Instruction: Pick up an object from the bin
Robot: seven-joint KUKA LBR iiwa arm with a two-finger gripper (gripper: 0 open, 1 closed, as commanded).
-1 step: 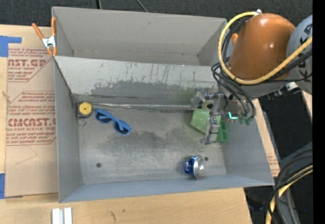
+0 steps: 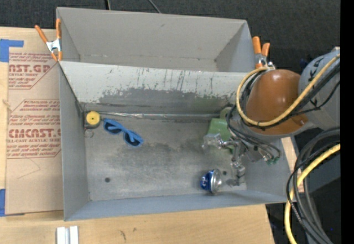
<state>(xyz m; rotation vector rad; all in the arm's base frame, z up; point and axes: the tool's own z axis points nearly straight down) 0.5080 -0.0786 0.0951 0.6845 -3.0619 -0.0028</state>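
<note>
bin (image 2: 166,43): grey sheet metal, matt; back wall and floor scuffed, with pale scratch streaks.
yellow disc (image 2: 92,119), bin's far left floor corner: smooth, plastic look.
blue glasses-shaped piece (image 2: 123,132) near it: glossy plastic.
blue-and-silver thing (image 2: 211,181) by bin's front wall: shiny, metallic glint.
green piece (image 2: 217,125) towards bin's right wall: matt.
orange wrist cover (image 2: 274,99): smooth, glossy.
gripper (image 2: 238,168): bare bright metal.

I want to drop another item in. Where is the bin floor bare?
Bare: the middle of the bin floor, between the blue glasses at the view's left and the hand at right. Crowded: round the hand, with a green piece and a blue-silver thing.
</note>
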